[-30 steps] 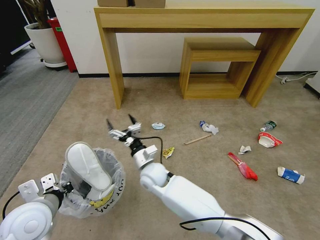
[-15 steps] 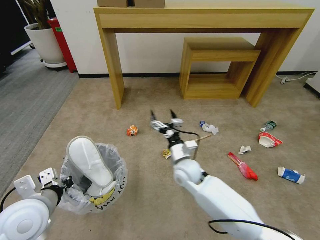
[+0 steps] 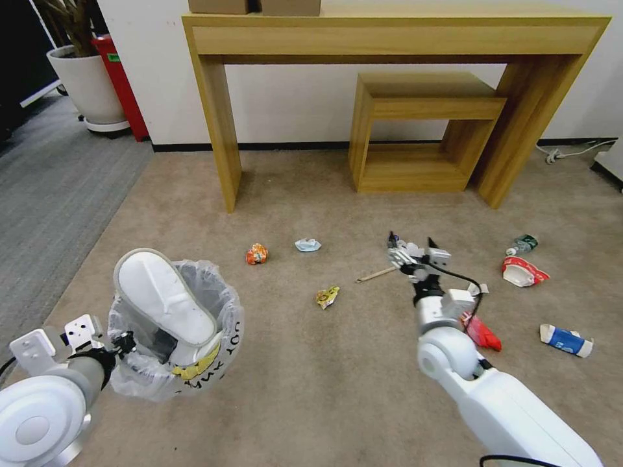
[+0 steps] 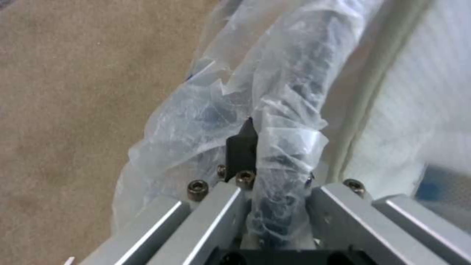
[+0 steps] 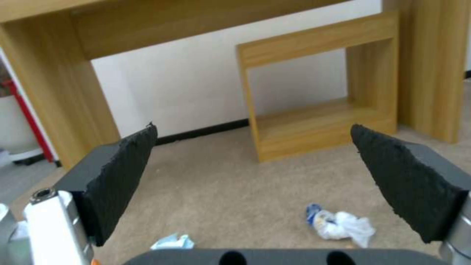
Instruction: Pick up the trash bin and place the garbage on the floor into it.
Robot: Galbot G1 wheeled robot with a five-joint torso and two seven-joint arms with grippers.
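Already the small round clear trash bin lined with crinkly translucent white plastic hangs low at the robot's left, its bag-wrapped rim pinched tight in the jaws of the left gripper; a white slipper juts out of it, sole up. The right gripper reaches out over the beige short-pile carpet floor with its jaws spread wide and empty, above a crumpled white-and-blue paper wad and close to a thin wooden stick.

Risks, as I judge them: the slipper sits high and tilted, so a swing of the bin could tip it back out; the grip bites plastic as well as rim, so the liner might slide or tear; and the wad is light enough to skid ahead of closing jaws.

Other litter lies scattered on the carpet: an orange wrapper, a yellow wrapper, a red-and-white paper bowl, a blue-and-white carton. Behind stands a tall light-wood console surface against a white wall, with a smaller open wooden stand under it, and a potted plant at the far left.
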